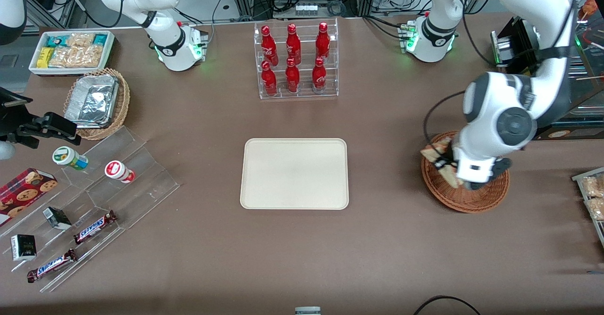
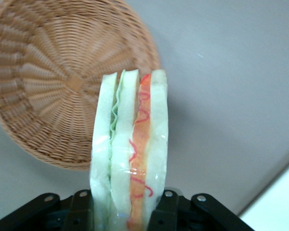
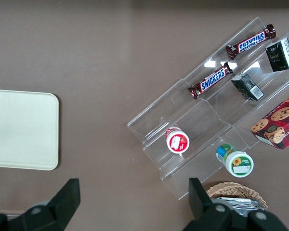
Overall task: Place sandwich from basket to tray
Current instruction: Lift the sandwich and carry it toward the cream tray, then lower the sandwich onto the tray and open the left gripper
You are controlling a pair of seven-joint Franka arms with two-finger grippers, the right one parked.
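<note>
The wrapped triangular sandwich of pale bread with green and red filling (image 2: 130,149) is held clamped by its flat faces in the black two-finger tool (image 2: 123,211), raised above the round reddish-brown wicker basket (image 2: 48,91). It is judged light, soft and slippery in its film, so gentle pressure is advised. The cream rectangular tray (image 1: 295,173) lies well apart on the brown tabletop (image 1: 302,258).

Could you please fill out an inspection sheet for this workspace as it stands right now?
Surface: brown table, unbroken where visible.
Job's things: sandwich wrapped in clear film, lifted above the basket; tray bare.
Clutter: bottle rack, acrylic snack steps, foil containers, white snack bin.
Grippers: gripper over the basket, jaws shut on the sandwich's sides.
Cables: black cable at the table edge nearest the front camera.
Surroundings: equipment racks and wiring above the table.
</note>
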